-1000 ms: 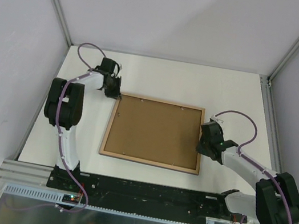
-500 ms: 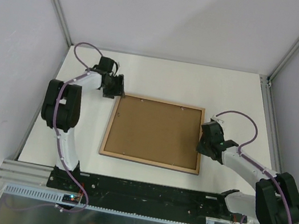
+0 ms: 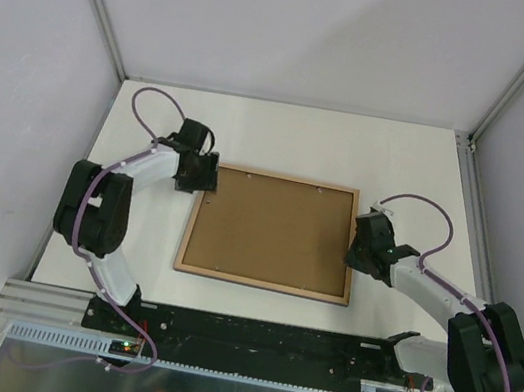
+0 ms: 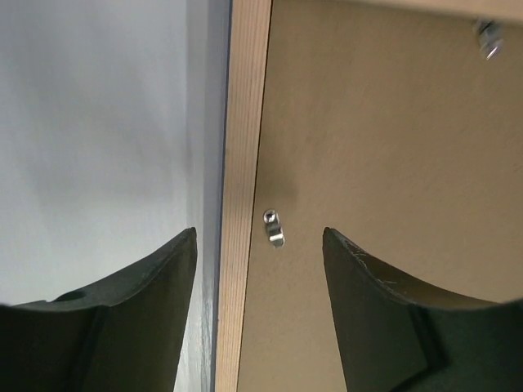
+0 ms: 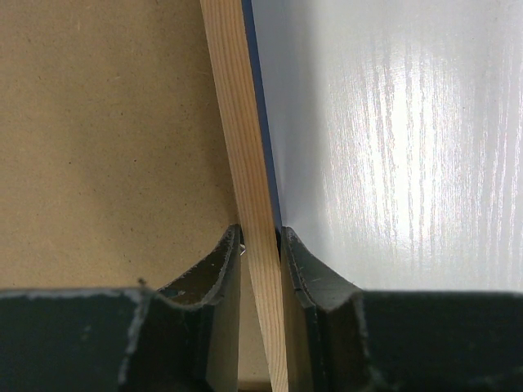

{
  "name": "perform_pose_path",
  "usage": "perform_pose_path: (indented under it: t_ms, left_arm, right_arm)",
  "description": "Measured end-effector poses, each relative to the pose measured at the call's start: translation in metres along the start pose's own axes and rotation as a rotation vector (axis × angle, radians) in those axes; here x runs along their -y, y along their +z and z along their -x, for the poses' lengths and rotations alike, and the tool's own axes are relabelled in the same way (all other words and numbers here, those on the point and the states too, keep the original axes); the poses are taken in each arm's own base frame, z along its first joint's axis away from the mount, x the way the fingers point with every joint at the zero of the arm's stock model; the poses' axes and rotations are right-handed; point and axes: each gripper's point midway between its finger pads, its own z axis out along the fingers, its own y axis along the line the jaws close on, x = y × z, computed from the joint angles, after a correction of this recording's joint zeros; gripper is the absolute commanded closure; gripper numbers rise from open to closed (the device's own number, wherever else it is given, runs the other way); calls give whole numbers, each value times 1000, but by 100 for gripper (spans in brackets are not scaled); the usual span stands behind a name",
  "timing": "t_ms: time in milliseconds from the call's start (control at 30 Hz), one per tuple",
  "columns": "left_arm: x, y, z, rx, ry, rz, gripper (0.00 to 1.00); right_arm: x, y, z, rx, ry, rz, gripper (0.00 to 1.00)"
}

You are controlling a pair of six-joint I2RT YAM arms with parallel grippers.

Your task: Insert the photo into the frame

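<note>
Nearest the arm bases, the right claw [image 5: 260,237] is clamped on the frame [image 5: 237,122]: one finger sits on the brown backing board [image 5: 106,106] to the claw's left, the other on the outer side toward the white table [image 5: 392,147], with the light wood rail and its thin navy edge pinched between them. From overhead this claw [image 3: 354,248] holds the frame's right rail about midway along.

The frame [image 3: 260,283] lies flat and face down between the two claws, wood back upward, with the backing board [image 3: 271,228] seated inside it.

Farther off, the left claw [image 4: 260,245] is spread open and holds nothing. It hovers at the frame's far left corner [image 3: 202,177], the left rail [image 4: 245,122] running up between its fingers. A small metal turn clip [image 4: 273,229] sits just ahead of the gap, at the rail's inner edge beside the board [image 4: 392,147].

The photo shows in no view and none lies loose on the table, so it is probably already under the board, though that cannot be confirmed. What looks left is fastening: whether this clip holds the board down is too small to tell, and the others likely need checking too.
</note>
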Motion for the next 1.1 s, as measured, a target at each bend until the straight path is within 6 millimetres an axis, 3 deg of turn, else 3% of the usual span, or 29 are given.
perform_pose_path:
  t_ms: [67, 167, 900, 1100]
  left_arm:
    - [-1, 3, -18, -40, 19, 26, 34]
    - [1, 3, -29, -66, 41, 42, 36]
    - [-3, 15, -42, -103, 62, 97, 45]
    - [-3, 16, -42, -104, 58, 105, 61]
  right_arm:
    - [0, 0, 0, -2, 2, 2, 100]
    - [0, 0, 0, -5, 5, 6, 100]
    - [0, 0, 0, -12, 7, 17, 100]
    - [0, 0, 0, -14, 4, 21, 100]
